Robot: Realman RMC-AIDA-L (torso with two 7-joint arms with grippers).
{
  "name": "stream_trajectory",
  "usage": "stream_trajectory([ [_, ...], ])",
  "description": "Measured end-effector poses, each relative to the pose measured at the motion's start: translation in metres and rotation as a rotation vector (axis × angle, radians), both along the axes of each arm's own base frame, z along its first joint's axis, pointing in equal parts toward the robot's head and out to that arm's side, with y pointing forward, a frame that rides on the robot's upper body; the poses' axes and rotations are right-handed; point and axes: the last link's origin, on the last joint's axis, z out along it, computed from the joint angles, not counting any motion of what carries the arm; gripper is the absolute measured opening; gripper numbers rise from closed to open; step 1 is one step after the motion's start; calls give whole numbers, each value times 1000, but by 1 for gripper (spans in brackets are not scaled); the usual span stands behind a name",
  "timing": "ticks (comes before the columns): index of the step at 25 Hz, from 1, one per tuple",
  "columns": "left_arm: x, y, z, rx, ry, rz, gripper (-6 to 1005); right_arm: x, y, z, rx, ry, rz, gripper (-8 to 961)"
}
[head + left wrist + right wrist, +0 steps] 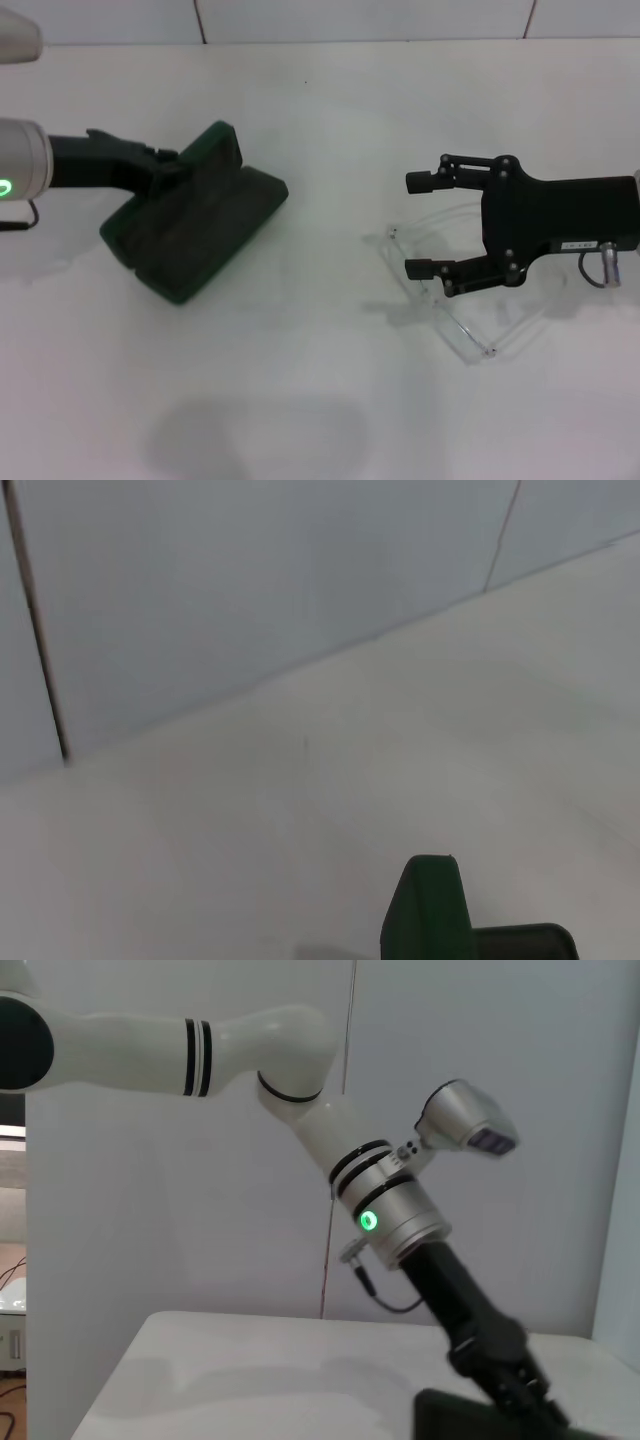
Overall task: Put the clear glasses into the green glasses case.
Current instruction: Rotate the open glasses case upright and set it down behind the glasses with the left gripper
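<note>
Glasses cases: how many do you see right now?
1. The dark green hard glasses case is held open above the white table, robot's left side, with the left gripper at its raised lid.

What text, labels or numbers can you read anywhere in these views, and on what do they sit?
None can be read.
Right gripper: a small white label on its black body, print too small to read.
Green glasses case: no lettering shows on it.
Clear glasses: no marking shows.
Left arm: a lit green ring indicator, a light, not text.
</note>
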Motion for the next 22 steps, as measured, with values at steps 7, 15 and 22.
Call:
stream_trajectory([
  [7, 31, 26, -9, 3, 60, -228, 211, 2, -5, -3, 2, 6, 14, 863],
  [15, 82, 53, -53, -145, 138, -503, 210, 6, -13, -12, -3, -3, 24, 863],
  [22, 120, 55, -89, -262, 268, -740, 210, 11, -20, -18, -1, 2, 21, 862],
])
